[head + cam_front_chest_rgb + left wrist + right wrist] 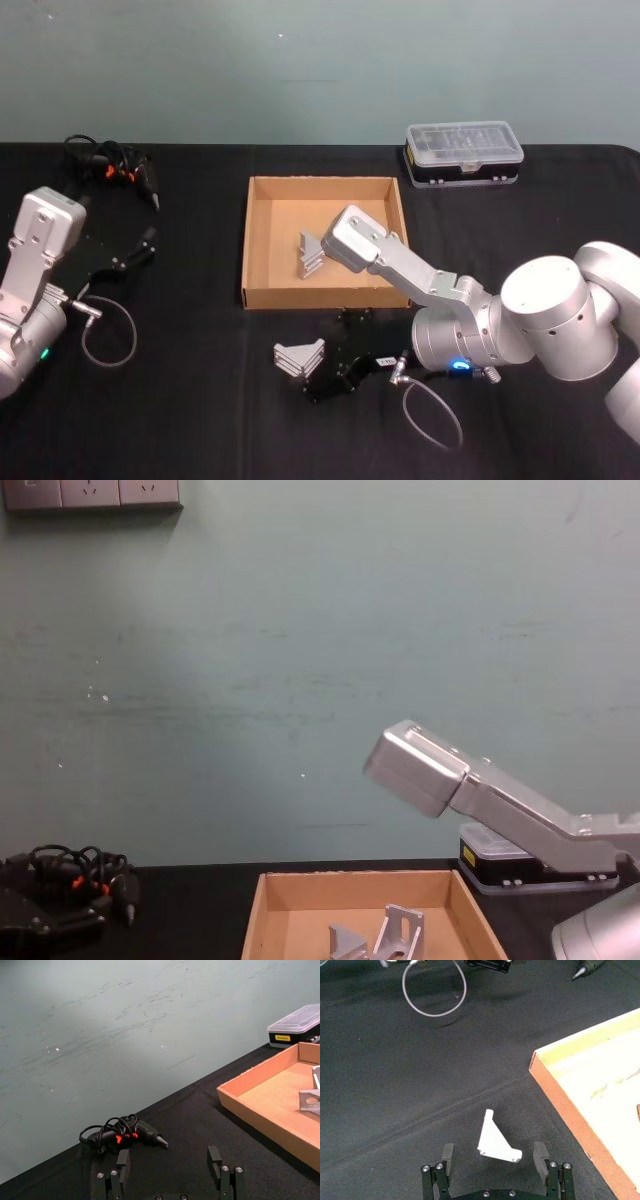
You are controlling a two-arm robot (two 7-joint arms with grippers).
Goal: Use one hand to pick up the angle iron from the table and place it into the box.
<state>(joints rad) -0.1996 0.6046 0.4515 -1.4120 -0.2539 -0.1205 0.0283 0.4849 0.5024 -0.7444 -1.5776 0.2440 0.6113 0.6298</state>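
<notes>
A silver angle iron [300,357] lies on the black table [180,420], just in front of the tan box [325,190]. My right gripper [325,358] is low over it and open. In the right wrist view the angle iron [496,1140] sits between the two spread fingers [447,1152], untouched, with the box wall [570,1110] off to one side. Another angle iron [310,253] rests inside the box, also seen from the chest [395,935]. My left gripper [140,250] is parked at the table's left, open and holding nothing [169,1159].
A clear-lidded plastic case [464,152] stands behind the box at the back right. A black glue gun with orange marks [110,165] lies at the back left. Thin cable loops [108,335] hang by each wrist. The right arm's link [390,255] reaches over the box.
</notes>
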